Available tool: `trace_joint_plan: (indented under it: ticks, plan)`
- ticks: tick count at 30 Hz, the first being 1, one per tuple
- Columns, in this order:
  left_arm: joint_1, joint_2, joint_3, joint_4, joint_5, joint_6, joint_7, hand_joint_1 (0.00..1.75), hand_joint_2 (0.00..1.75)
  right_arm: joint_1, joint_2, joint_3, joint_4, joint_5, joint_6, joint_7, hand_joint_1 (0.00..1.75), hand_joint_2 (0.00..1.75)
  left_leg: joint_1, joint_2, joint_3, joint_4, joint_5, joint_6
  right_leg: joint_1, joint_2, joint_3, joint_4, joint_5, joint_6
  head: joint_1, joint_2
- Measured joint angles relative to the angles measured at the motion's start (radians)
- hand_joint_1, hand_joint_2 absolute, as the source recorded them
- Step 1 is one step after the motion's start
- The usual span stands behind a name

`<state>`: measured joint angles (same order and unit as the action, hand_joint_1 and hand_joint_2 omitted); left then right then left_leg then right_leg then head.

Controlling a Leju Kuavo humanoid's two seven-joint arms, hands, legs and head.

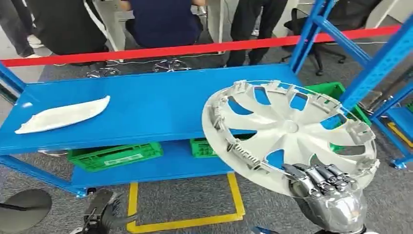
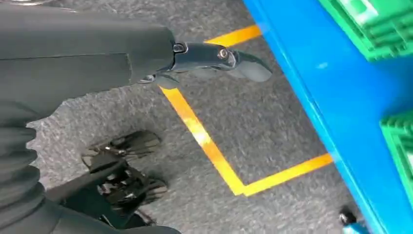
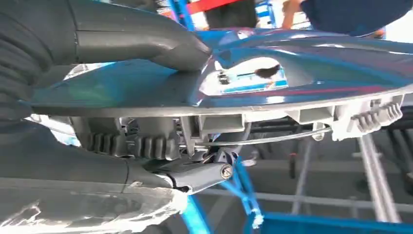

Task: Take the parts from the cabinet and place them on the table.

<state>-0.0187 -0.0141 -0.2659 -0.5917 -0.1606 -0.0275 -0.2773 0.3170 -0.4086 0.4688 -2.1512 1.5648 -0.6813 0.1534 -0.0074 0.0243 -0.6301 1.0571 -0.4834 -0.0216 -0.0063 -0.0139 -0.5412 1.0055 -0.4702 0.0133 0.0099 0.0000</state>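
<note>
Carry step in hand: right hand (image 1: 319, 181) clamped on rim of silver wheel cover (image 1: 287, 129), held tilted above near edge of blue shelf (image 1: 146, 107). Left hand (image 2: 214, 61) hanging low over floor, holding nothing, fingers apart. Next, by judgement: turn to right, carrying cover away from blue shelf.

Matt silver-grey plastic wheel cover (image 1: 287, 129), ribbed clips at rim. Smooth painted blue metal shelf (image 1: 156, 105). Glossy metal right hand (image 1: 324, 187). Green moulded plastic crates (image 1: 116, 155). Rough grey carpet floor (image 1: 190, 200), yellow tape (image 1: 185, 223).
</note>
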Motion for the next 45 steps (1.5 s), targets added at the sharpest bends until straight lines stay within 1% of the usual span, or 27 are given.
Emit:
trace_joint_plan:
  ticks: [2, 4, 5, 7, 9, 13, 14, 15, 16, 18, 20, 22, 23, 24, 25, 28, 29, 30, 32, 34, 35, 37, 38, 40, 43, 44, 45]
  plan:
    - [-0.006, -0.002, -0.004, 0.014, -0.004, 0.0, -0.005, 0.0, 1.75, 0.001, 0.0, -0.003, -0.001, 0.0, 0.0, -0.001, 1.75, 1.75, 0.003, -0.016, -0.044, 0.153, -0.107, -0.004, -0.001, 0.021, -0.031, 0.002, 0.024, -0.003, 0.001, 0.0]
    - [-0.012, -0.004, -0.007, 0.028, -0.004, 0.001, -0.008, 0.0, 1.75, 0.004, 0.0, -0.005, -0.001, 0.0, 0.0, -0.002, 1.75, 1.75, 0.004, -0.018, -0.057, 0.243, -0.127, -0.003, -0.001, 0.043, -0.058, 0.003, 0.045, -0.001, 0.001, 0.0]
    - [-0.017, -0.004, -0.01, 0.036, -0.005, 0.002, -0.009, 0.0, 1.75, 0.006, 0.0, -0.005, -0.001, 0.0, 0.0, -0.002, 1.75, 1.75, 0.004, -0.019, -0.035, 0.229, -0.1, -0.001, -0.002, 0.055, -0.071, 0.003, 0.054, 0.003, 0.0, 0.0]
    - [-0.031, -0.004, -0.012, 0.047, -0.005, 0.002, -0.011, 0.0, 1.75, 0.01, 0.0, -0.006, -0.001, 0.0, 0.0, -0.004, 1.75, 1.75, 0.004, -0.029, 0.054, 0.1, -0.023, 0.007, -0.003, 0.079, -0.096, 0.006, 0.075, 0.01, 0.0, 0.0]
    - [-0.045, -0.005, -0.014, 0.056, -0.006, 0.003, -0.011, 0.0, 1.75, 0.014, 0.0, -0.01, -0.005, 0.0, 0.0, -0.006, 1.75, 1.75, 0.006, -0.101, 0.157, -0.058, -0.029, 0.018, -0.002, 0.096, -0.115, 0.007, 0.093, 0.019, 0.0, 0.0]
    - [-0.053, -0.012, -0.021, 0.072, -0.01, 0.003, -0.013, 0.0, 1.75, 0.024, 0.0, -0.023, -0.016, 0.0, 0.0, -0.013, 1.75, 1.75, 0.005, -0.07, 0.147, -0.09, -0.017, 0.038, -0.006, 0.139, -0.132, -0.013, 0.147, 0.049, 0.003, 0.0]
    - [-0.057, -0.013, -0.023, 0.076, -0.013, 0.002, -0.015, 0.0, 1.75, 0.031, 0.0, -0.028, -0.018, 0.0, 0.0, -0.013, 1.75, 1.75, 0.01, -0.052, 0.141, -0.093, -0.006, 0.047, -0.007, 0.113, -0.14, -0.005, 0.13, 0.049, 0.0, 0.0]
    - [-0.058, -0.014, -0.023, 0.081, -0.013, 0.002, -0.015, 0.0, 1.75, 0.033, 0.0, -0.03, -0.019, 0.0, -0.002, -0.013, 1.75, 1.75, 0.008, -0.043, 0.132, -0.093, 0.003, 0.056, -0.003, 0.061, -0.159, 0.027, 0.075, 0.054, 0.008, 0.0]
    - [-0.057, -0.013, -0.022, 0.083, -0.013, 0.002, -0.016, 0.0, 1.75, 0.033, 0.0, -0.031, -0.02, 0.001, -0.002, -0.013, 1.75, 1.75, 0.006, -0.03, 0.122, -0.092, 0.011, 0.063, -0.005, 0.035, -0.174, 0.094, 0.006, 0.059, 0.01, 0.0]
    - [-0.056, -0.012, -0.023, 0.09, -0.014, 0.002, -0.017, 0.0, 1.75, 0.036, 0.001, -0.033, -0.02, 0.001, -0.002, -0.012, 1.75, 1.75, 0.002, -0.003, 0.098, -0.091, 0.03, 0.062, -0.008, 0.02, -0.204, 0.255, -0.088, 0.068, 0.011, 0.0]
    - [-0.057, -0.013, -0.023, 0.094, -0.014, 0.002, -0.018, 0.0, 1.75, 0.04, 0.001, -0.038, -0.02, 0.001, -0.002, -0.012, 1.75, 1.75, 0.001, 0.024, 0.072, -0.089, 0.048, 0.061, -0.008, 0.019, -0.189, 0.312, -0.061, 0.073, 0.012, 0.0]
    - [-0.057, -0.013, -0.023, 0.096, -0.014, 0.002, -0.018, 0.0, 1.75, 0.043, 0.001, -0.043, -0.02, 0.001, -0.002, -0.007, 1.75, 1.75, 0.0, 0.05, 0.047, -0.084, 0.065, 0.054, -0.008, 0.008, -0.093, 0.218, 0.019, 0.074, 0.012, 0.0]
    - [-0.058, -0.012, -0.023, 0.097, -0.014, 0.002, -0.018, 0.0, 1.75, 0.047, 0.001, -0.047, -0.022, 0.001, -0.002, -0.002, 1.75, 1.75, -0.001, 0.059, 0.04, -0.08, 0.071, 0.049, -0.008, -0.022, -0.018, 0.125, 0.023, 0.074, 0.012, 0.0]
    - [-0.057, -0.01, -0.023, 0.097, -0.014, 0.003, -0.019, 0.0, 1.75, 0.046, 0.001, -0.049, -0.024, 0.001, -0.002, 0.002, 1.75, 1.75, -0.007, 0.068, 0.036, -0.077, 0.075, 0.044, -0.002, -0.07, 0.045, 0.031, -0.027, 0.078, 0.013, 0.0]
    - [-0.057, -0.01, -0.023, 0.097, -0.015, 0.003, -0.019, 0.0, 1.75, 0.048, 0.001, -0.052, -0.029, 0.001, -0.002, 0.005, 1.75, 1.75, -0.008, 0.075, 0.035, -0.074, 0.079, 0.039, 0.006, -0.072, 0.085, -0.031, -0.046, 0.063, 0.011, 0.0]
    - [-0.055, -0.01, -0.023, 0.099, -0.015, 0.003, -0.021, 0.0, 1.75, 0.056, 0.001, -0.056, -0.035, 0.001, -0.003, 0.009, 1.75, 1.75, -0.006, 0.11, 0.031, -0.074, 0.1, 0.028, 0.009, -0.043, 0.044, -0.02, -0.032, 0.033, 0.011, 0.0]
    - [-0.053, -0.009, -0.023, 0.101, -0.015, 0.003, -0.021, 0.0, 1.75, 0.057, 0.002, -0.056, -0.037, 0.001, -0.003, 0.011, 1.75, 1.75, -0.004, 0.095, 0.025, -0.069, 0.091, 0.018, 0.003, -0.034, 0.033, -0.022, -0.018, 0.019, 0.012, 0.0]
    - [-0.049, -0.005, -0.023, 0.102, -0.015, 0.003, -0.02, 0.0, 1.75, 0.059, 0.002, -0.058, -0.042, 0.001, -0.003, 0.014, 1.75, 1.75, -0.001, 0.041, 0.017, -0.046, 0.037, 0.008, 0.001, -0.022, 0.022, -0.022, -0.006, 0.013, 0.01, 0.0]
    - [-0.042, -0.005, -0.023, 0.103, -0.016, 0.003, -0.018, 0.0, 1.75, 0.065, 0.002, -0.064, -0.05, 0.001, -0.003, 0.018, 1.75, 1.75, 0.0, -0.009, -0.018, 0.087, -0.09, 0.004, 0.0, 0.003, -0.007, -0.02, 0.024, 0.003, 0.009, 0.0]
    - [-0.038, -0.003, -0.024, 0.104, -0.019, 0.003, -0.011, 0.0, 1.75, 0.073, 0.002, -0.073, -0.054, 0.001, -0.003, 0.019, 1.75, 1.75, 0.0, -0.019, -0.043, 0.216, -0.144, 0.007, 0.002, 0.033, -0.044, -0.018, 0.05, 0.003, 0.01, 0.0]
    - [-0.037, -0.002, -0.024, 0.105, -0.019, 0.003, -0.007, 0.0, 1.75, 0.075, 0.002, -0.077, -0.054, 0.001, -0.003, 0.019, 1.75, 1.75, -0.001, -0.02, -0.032, 0.227, -0.128, 0.01, 0.003, 0.048, -0.062, -0.016, 0.063, 0.004, 0.009, 0.0]
    - [-0.038, -0.001, -0.024, 0.105, -0.024, -0.003, 0.003, 0.0, 1.75, 0.082, 0.003, -0.085, -0.058, 0.001, -0.003, 0.008, 1.75, 1.75, -0.002, -0.026, 0.038, 0.144, -0.055, 0.022, 0.004, 0.075, -0.094, -0.014, 0.088, 0.006, 0.009, 0.0]
    - [-0.04, -0.001, -0.024, 0.105, -0.026, -0.005, 0.007, 0.0, 1.75, 0.087, 0.005, -0.09, -0.06, 0.001, -0.003, 0.002, 1.75, 1.75, -0.002, -0.045, 0.095, 0.06, -0.027, 0.031, 0.004, 0.089, -0.108, -0.014, 0.101, 0.008, 0.009, 0.0]
    - [-0.043, 0.0, -0.024, 0.105, -0.027, -0.006, 0.01, 0.0, 1.75, 0.089, 0.006, -0.098, -0.065, 0.001, -0.003, -0.004, 1.75, 1.75, -0.002, -0.114, 0.204, -0.107, -0.05, 0.046, 0.008, 0.113, -0.131, -0.009, 0.124, 0.018, 0.01, 0.0]
    - [-0.045, -0.002, -0.028, 0.105, -0.042, -0.009, 0.015, 0.0, 1.75, 0.11, 0.015, -0.115, -0.074, 0.001, -0.003, -0.028, 1.75, 1.75, -0.009, -0.085, 0.189, -0.103, -0.041, 0.048, 0.003, 0.144, -0.14, -0.026, 0.165, 0.038, 0.009, 0.0]
    - [-0.045, -0.009, -0.031, 0.105, -0.048, -0.013, 0.016, 0.0, 1.75, 0.116, 0.019, -0.124, -0.077, 0.001, -0.003, -0.036, 1.75, 1.75, 0.005, -0.069, 0.175, -0.112, -0.028, 0.057, 0.001, 0.159, -0.143, -0.027, 0.175, 0.042, 0.009, 0.0]
    - [-0.049, -0.006, -0.032, 0.105, -0.049, -0.019, 0.018, 0.0, 1.75, 0.127, 0.023, -0.132, -0.081, 0.001, -0.004, -0.043, 1.75, 1.75, 0.003, -0.054, 0.168, -0.109, -0.017, 0.062, 0.006, 0.114, -0.156, -0.01, 0.135, 0.045, 0.007, 0.0]
